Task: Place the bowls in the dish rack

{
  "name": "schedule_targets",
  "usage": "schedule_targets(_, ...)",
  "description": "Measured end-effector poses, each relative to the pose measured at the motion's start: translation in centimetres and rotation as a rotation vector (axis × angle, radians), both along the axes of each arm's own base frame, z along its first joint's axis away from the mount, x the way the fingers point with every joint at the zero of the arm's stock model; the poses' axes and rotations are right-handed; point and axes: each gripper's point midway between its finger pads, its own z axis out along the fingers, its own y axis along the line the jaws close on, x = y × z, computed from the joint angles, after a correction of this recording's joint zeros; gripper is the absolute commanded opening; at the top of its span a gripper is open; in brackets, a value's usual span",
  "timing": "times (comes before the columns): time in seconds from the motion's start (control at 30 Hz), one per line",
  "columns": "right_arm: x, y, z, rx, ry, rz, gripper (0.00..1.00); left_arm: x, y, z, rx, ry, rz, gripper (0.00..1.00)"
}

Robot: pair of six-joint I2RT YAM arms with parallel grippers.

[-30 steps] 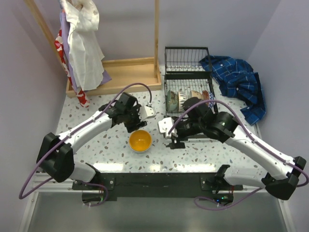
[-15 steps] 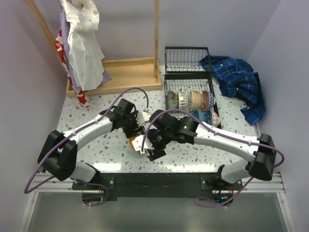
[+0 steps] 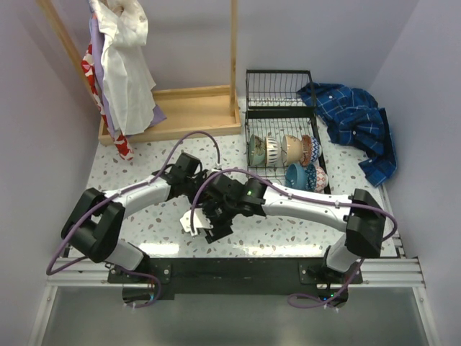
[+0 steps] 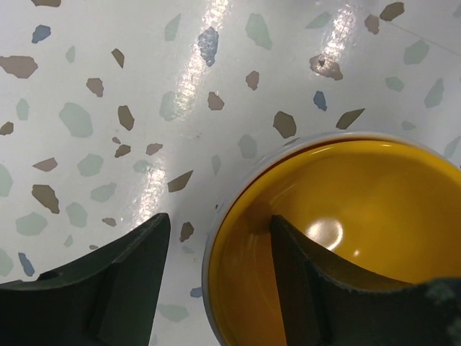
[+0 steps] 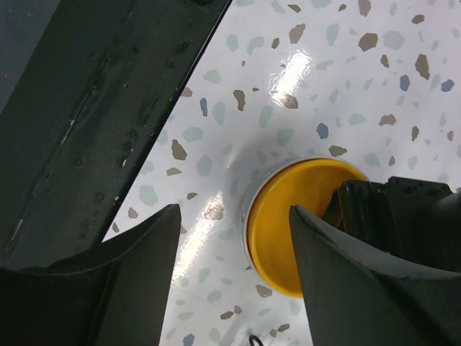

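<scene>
Straddling the yellow bowl (image 4: 346, 238) at its rim on the desk (image 4: 108, 108) with left claw (image 4: 216, 231) released; hovering above it with right claw (image 5: 234, 213) spread wide; several bowls (image 3: 284, 150) stand on edge in the dish rack (image 3: 279, 113).

The overhead view is bright and evenly lit from above, with only faint, soft shadows on the tabletop (image 3: 155, 222). Both wrist views carry streaks of white glare on the glossy tabletop, and a round highlight sits inside the yellow bowl (image 4: 374, 209). That bowl throws a soft grey shadow beside it in the right wrist view. The fingers (image 4: 108, 288) of the left hand (image 4: 220, 225) and those of the right hand (image 5: 236, 213) are dark, underlit and blurred at the near edge
</scene>
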Motion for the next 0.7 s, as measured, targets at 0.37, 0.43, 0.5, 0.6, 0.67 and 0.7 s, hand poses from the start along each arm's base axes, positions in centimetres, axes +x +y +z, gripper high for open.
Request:
schedule_targets(0.37, 0.6, 1.0, -3.5, -0.092, 0.043, -0.044, 0.42, -0.3, -1.4, -0.3, -0.081, 0.025, -0.023, 0.63)
schedule_targets(0.43, 0.8, 1.1, -4.2, -0.108, 0.051, -0.062, 0.40, -0.3, -1.4, -0.3, -0.090, 0.029, -0.024, 0.63)
schedule_targets(0.5, 1.0, 1.2, -4.8, -0.119, 0.056, -0.080, 0.40, -0.4, -1.5, -0.4, -0.096, 0.030, -0.028, 0.63)
schedule_targets(0.6, 1.3, 1.4, -5.2, -0.126, 0.059, -0.113, 0.41, -0.3, -1.7, -0.4, -0.109, 0.028, -0.033, 0.63)
schedule_targets(0.67, 1.7, 1.7, -5.1, -0.120, 0.053, -0.142, 0.41, -0.2, -1.8, -0.4, -0.116, 0.028, -0.035, 0.63)
schedule_targets(0.7, 1.9, 1.9, -5.0, -0.115, 0.049, -0.157, 0.40, -0.2, -1.9, -0.4, -0.119, 0.027, -0.035, 0.63)
